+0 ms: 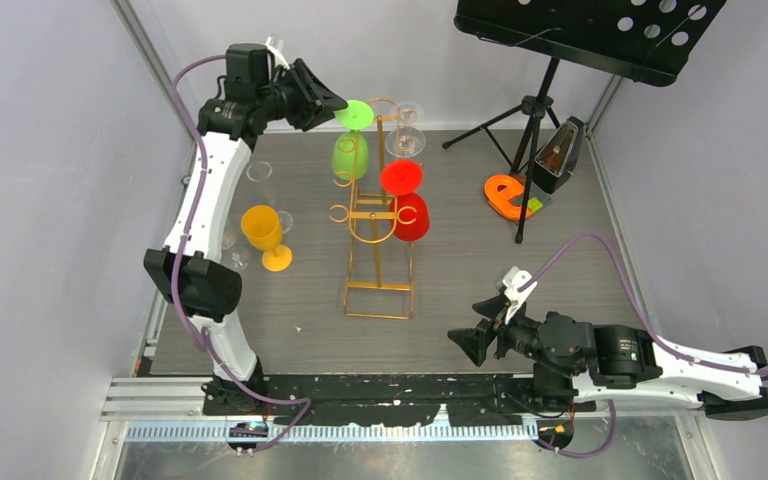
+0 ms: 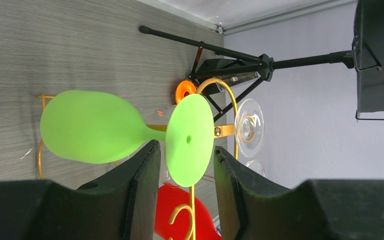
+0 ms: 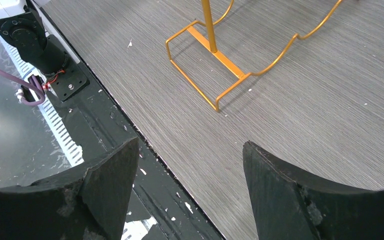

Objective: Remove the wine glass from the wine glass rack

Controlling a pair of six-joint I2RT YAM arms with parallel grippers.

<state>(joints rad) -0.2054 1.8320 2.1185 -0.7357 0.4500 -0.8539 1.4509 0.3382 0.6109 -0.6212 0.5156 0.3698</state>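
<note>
The grey table [image 1: 480,290] carries the wine glass rack [image 1: 379,213], a yellow glass [image 1: 263,230], an orange object [image 1: 505,195] and a metronome [image 1: 558,155].

Top external: high behind arm bases, looking down over whole worktop [image 1: 290,325], both arms in frame. Left wrist: close-up, view rolled sideways, foot of green wine glass [image 2: 90,127] between fingers of left gripper [image 2: 186,148], wine glass rack [image 2: 223,131] just beyond. Right wrist: low, tilted down past right gripper [image 3: 189,147] at rack's base ahead. Rack common to all three.

The wine glass rack [image 3: 209,25] is cut off above its base.
</note>
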